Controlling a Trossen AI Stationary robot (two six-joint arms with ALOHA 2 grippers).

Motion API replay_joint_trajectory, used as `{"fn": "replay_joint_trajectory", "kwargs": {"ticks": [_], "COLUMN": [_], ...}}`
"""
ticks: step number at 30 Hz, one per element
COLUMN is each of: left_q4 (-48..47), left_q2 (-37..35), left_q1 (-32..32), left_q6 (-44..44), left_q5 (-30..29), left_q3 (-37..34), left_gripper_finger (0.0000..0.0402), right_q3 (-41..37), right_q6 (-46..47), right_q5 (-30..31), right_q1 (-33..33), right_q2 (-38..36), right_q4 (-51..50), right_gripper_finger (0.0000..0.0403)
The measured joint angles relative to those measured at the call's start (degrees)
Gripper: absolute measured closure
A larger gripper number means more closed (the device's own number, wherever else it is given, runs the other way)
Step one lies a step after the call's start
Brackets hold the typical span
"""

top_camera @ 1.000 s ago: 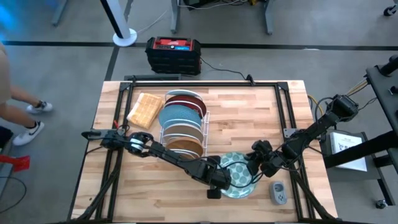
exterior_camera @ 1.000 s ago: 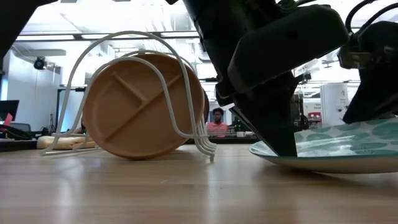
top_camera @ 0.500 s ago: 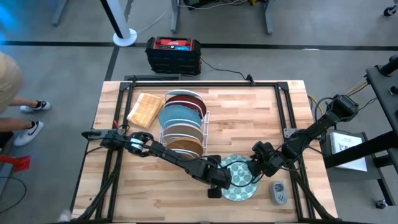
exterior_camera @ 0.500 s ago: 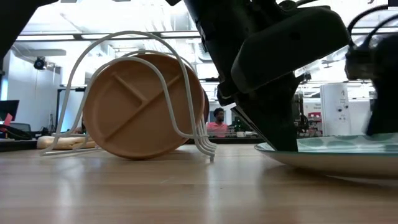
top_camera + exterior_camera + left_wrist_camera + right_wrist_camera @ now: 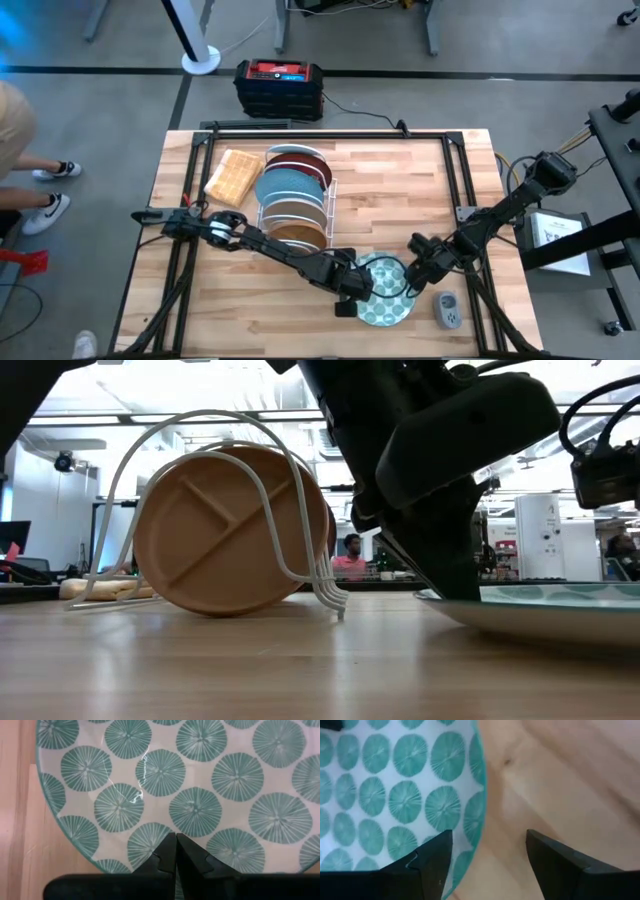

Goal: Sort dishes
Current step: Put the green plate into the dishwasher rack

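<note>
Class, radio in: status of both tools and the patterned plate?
Left tool shut on teal plate rim. Right tool open beside it. Plate flat on table.

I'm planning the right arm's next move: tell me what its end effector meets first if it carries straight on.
Most likely the rim of the teal patterned plate. The right end effector is open with that rim between its fingers; beyond lies the wooden table. Height above the plate is unclear.

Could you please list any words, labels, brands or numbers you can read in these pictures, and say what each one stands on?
None can be read.
Red-topped black case on the floor beyond the table: a label, too small to read.
White sheet right of the table: dark print, too blurred.
Small grey device beside the teal patterned plate: markings too small.
</note>
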Motion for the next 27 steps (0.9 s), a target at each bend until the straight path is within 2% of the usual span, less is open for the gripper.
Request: {"fn": "replay_joint_trajectory", "kwargs": {"ticks": [7,11,15,18,22,27], "left_q4": [0.4,1.7,3.2,3.3,3.3,3.5], "left_q2": [0.0,-0.1,-0.2,-0.2,-0.2,-0.2], "left_q1": [0.1,0.1,0.2,0.3,0.5,0.9], "left_q6": [0.0,0.0,-0.1,-0.1,0.1,0.2], "left_q5": [0.1,0.1,0.3,0.4,0.7,0.9], "left_q3": [-0.6,-1.9,-3.3,-3.3,-3.3,-3.3], "left_gripper_finger": [0.0401,0.0401,0.0401,0.0401,0.0401,0.0402], "right_q3": [-1.6,-5.0,-10.6,-13.8,-15.0,-14.3], "right_q6": [1.3,2.4,3.9,4.9,5.7,4.1], "right_q5": [-2.5,-2.5,1.2,4.4,6.5,6.8], "right_q1": [0.7,1.0,1.0,1.0,1.0,1.0], "right_q2": [0.0,0.2,0.2,0.2,0.2,0.5], "right_q4": [7.2,19.2,34.8,40.5,42.3,42.3], "right_gripper_finger": [0.0143,0.014,0.0149,0.0162,0.0191,0.0256]}}
